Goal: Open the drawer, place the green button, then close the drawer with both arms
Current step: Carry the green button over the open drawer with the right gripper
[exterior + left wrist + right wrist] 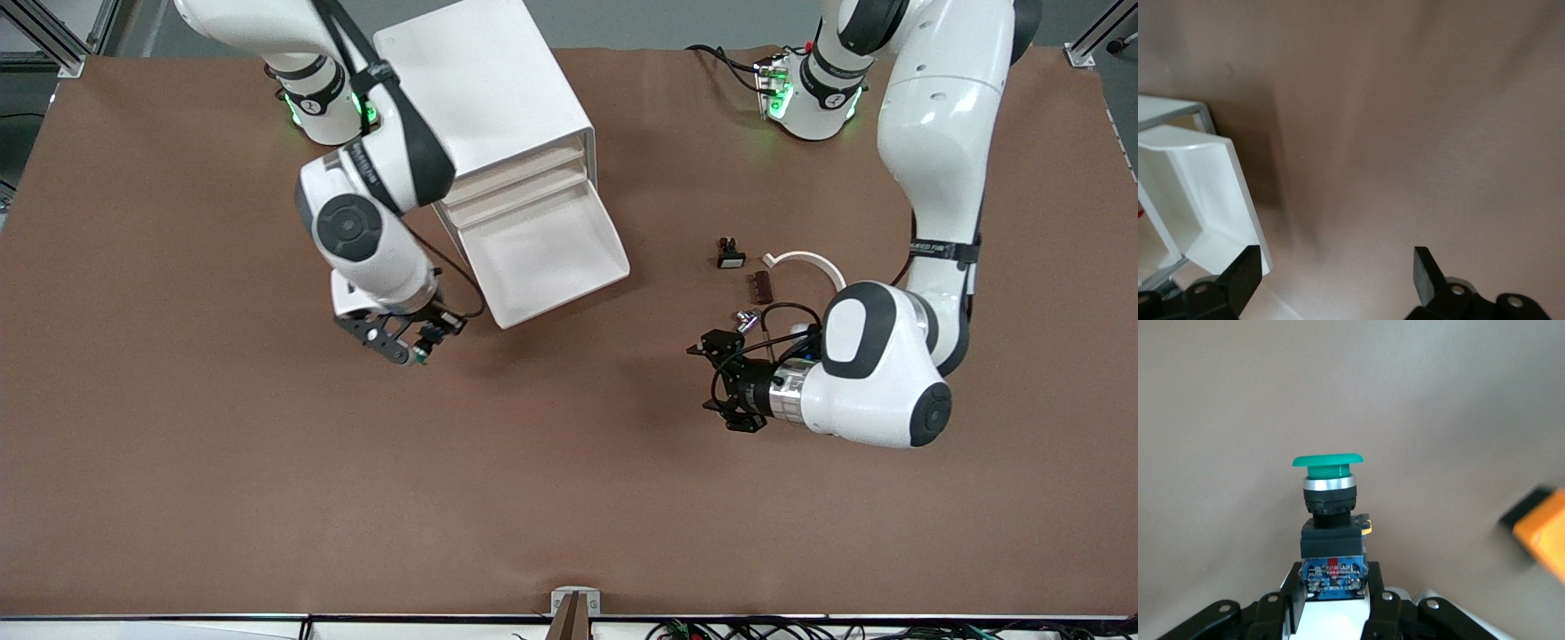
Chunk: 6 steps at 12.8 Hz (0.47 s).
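Observation:
The white cabinet [484, 89] stands near the right arm's base. Its lowest drawer [542, 258] is pulled open and looks empty; it also shows in the left wrist view [1198, 193]. My right gripper [411, 348] is over the table beside the open drawer's front corner, shut on the button [421, 348]. In the right wrist view my right gripper [1333, 593] clamps the button's [1331, 520] blue-and-black body, green cap pointing away. My left gripper [716, 380] is open and empty over the bare table, toward the left arm's end, with the open drawer ahead of it. The left wrist view shows it [1335, 273] with jaws wide apart.
A black-and-white switch [731, 256], a small brown piece [762, 286], a white curved strip [813, 262] and a small metal part [745, 318] lie by the left arm's wrist. A blurred orange box [1541, 530] shows at the edge of the right wrist view.

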{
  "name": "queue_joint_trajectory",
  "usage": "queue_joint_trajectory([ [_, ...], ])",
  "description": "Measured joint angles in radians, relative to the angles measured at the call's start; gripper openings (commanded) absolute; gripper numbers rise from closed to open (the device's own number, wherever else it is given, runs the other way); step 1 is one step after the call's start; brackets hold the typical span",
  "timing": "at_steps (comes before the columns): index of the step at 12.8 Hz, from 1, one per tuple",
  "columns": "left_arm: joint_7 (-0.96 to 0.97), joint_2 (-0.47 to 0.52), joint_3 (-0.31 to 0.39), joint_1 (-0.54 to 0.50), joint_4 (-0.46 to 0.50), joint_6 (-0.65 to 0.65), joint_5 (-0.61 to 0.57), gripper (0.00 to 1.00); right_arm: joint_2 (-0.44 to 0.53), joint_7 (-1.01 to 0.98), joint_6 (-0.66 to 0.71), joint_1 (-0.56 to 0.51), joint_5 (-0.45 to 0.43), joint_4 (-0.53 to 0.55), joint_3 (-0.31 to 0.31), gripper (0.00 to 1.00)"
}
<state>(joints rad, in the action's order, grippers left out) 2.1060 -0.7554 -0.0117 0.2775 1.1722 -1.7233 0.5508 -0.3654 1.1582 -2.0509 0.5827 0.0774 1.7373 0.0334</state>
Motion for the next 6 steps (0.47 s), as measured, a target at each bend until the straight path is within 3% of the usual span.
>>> queue_joint_trajectory([
  [6,-0.146,0.077,0.0,0.021,0.004,0.014,-0.273,1.0,-0.013,0.398,-0.004,0.179,0.0,0.005,-0.002,0.0],
])
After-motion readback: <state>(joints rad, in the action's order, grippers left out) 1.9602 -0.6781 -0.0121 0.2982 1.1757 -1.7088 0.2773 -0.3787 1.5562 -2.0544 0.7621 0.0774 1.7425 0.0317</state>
